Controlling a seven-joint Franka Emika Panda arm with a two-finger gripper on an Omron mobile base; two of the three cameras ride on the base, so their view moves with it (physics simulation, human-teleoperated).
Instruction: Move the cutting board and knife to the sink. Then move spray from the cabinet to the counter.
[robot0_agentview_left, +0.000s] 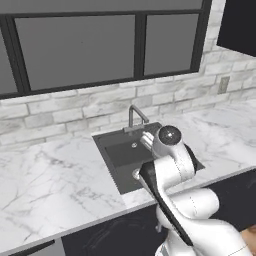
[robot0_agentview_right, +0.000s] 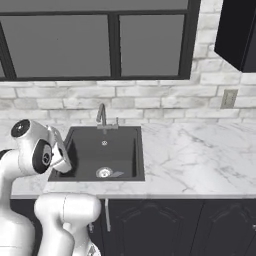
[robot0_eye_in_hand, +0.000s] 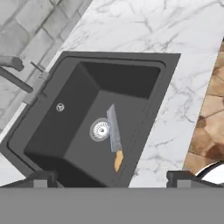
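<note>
The knife (robot0_eye_in_hand: 115, 139) lies flat on the floor of the dark sink (robot0_eye_in_hand: 118, 78), next to the drain, its blue-grey blade pointing away from me and its orange handle nearest. My gripper (robot0_eye_in_hand: 113, 179) hangs above the sink's near edge, open, with nothing between its fingers. A faint grey sliver of the knife (robot0_agentview_right: 118, 174) shows beside the drain in the right base view. The cutting board and the spray are out of view. The black cabinet (robot0_agentview_right: 237, 35) hangs at the upper right, its inside hidden. White marble counter (robot0_agentview_right: 200, 160) surrounds the sink.
A grey faucet (robot0_agentview_right: 101, 115) stands at the back of the sink (robot0_agentview_left: 120, 155), under a dark-framed window. A wall outlet (robot0_agentview_right: 229, 98) sits on the brick wall at right. Wooden floor (robot0_eye_in_hand: 210, 118) shows past the counter's front edge.
</note>
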